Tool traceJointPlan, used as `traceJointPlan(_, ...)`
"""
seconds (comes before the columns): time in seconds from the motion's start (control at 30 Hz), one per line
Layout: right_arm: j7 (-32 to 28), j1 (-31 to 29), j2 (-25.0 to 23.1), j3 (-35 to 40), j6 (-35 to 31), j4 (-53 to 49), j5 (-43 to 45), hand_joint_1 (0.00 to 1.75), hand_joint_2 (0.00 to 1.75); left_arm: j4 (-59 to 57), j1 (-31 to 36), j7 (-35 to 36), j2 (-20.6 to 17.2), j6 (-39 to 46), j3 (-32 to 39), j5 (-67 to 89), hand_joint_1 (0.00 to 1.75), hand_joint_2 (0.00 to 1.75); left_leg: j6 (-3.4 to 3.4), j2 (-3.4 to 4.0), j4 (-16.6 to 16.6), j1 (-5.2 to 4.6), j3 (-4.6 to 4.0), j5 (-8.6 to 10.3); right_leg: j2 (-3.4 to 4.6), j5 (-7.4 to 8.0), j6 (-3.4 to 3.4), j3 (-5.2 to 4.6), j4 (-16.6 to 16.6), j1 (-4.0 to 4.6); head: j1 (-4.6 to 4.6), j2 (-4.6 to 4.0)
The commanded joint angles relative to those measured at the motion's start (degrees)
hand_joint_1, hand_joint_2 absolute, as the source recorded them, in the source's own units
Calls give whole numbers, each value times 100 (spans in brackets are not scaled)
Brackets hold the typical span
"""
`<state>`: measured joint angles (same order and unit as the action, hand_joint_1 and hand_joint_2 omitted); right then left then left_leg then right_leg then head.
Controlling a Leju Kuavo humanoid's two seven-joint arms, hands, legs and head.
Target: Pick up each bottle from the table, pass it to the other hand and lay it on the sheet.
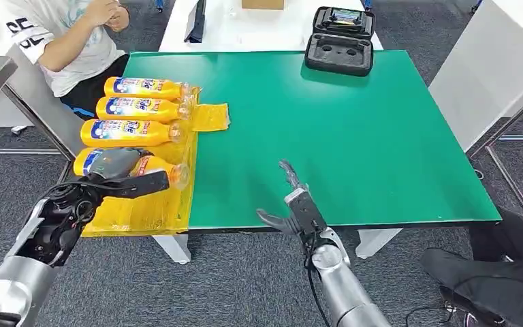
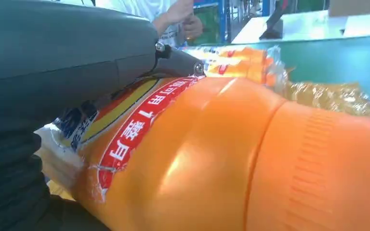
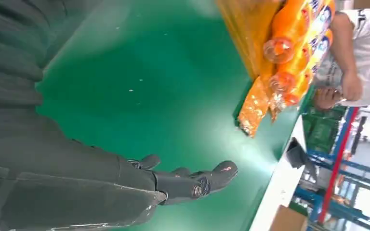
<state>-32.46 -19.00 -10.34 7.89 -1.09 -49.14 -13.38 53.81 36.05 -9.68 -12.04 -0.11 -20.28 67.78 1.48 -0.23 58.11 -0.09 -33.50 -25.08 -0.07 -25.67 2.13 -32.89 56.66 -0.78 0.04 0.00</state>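
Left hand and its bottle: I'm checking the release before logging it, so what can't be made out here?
- Head view: left hand covers the nearest bottle; whether it grips or just rests is unclear.
- Left wrist view: the bottle's cap runs off the edge; contact with the yellow sheet is hidden.

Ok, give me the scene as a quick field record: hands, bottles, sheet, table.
left hand: grips the nearest bottle, lying over the yellow sheet
right hand: holds nothing, fingers apart, above the green table
bottles on sheet: three more, lying side by side
other: black case at the far edge; person seated beyond the bottles
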Motion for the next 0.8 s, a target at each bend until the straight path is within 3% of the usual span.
traceJointPlan(0.03, 83, -41, -31, -372, -46, 338, -21, 0, 175, -337, 502, 11, 293, -79, 25, -23, 175, 175, -5, -9, 3, 5, 0, 0, -10, -2, -5, 6, -1, 6, -2, 0)
traceJointPlan(0.3, 201, 81, -118, -450, 98, 322, -236, 0, 175, -769, 808, 9, 431, -197, -195, 77, 175, 175, -9, -14, 6, 11, 5, -2, -16, -4, -9, 13, -1, 12, 0, 0)
traceJointPlan(0.5, 142, -46, -139, -385, 152, 596, -314, 0, 175, -1672, 1135, 44, 215, -432, -566, 367, 175, 175, -8, -2, 3, 7, 8, -2, -3, -3, -7, 11, -1, 8, -2, 0)
traceJointPlan(0.8, 97, -142, -158, -348, 155, 667, -309, 0, 175, -2517, 1519, 199, 244, -498, -624, 498, 175, 175, -8, 4, 3, 8, 8, -3, 3, -1, -8, 10, 1, 8, 0, 0)
